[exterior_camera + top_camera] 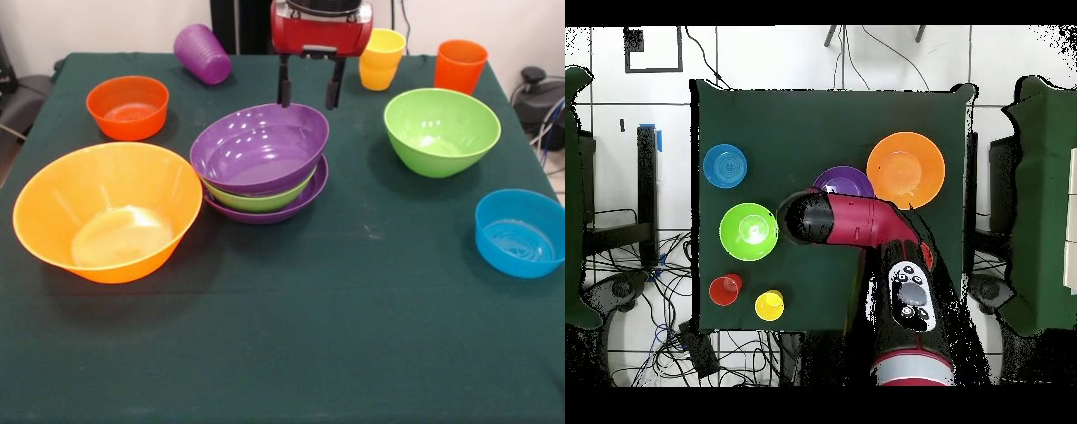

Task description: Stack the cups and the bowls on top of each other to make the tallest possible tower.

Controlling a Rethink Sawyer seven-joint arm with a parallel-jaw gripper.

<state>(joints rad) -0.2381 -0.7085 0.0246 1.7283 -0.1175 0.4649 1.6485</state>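
The tower (261, 163) stands mid-table: a purple bowl on a green bowl on a purple bowl; it shows partly under the arm in the overhead view (845, 181). My gripper (309, 88) hangs open and empty just above and behind its far rim. A very large yellow-orange bowl (106, 212) sits at left, a red-orange bowl (128, 107) behind it. A green bowl (441, 131) and a blue bowl (521, 232) sit at right. A ribbed purple cup (202, 53) lies on its side at the far edge. Stacked yellow cups (382, 58) and an orange-red cup (460, 65) stand far right.
The dark green tablecloth (291, 336) covers the table. The arm (865, 225) crosses over the table's robot side in the overhead view and hides the red-orange bowl and purple cup there. Cables lie on the floor beside the table (625, 280).
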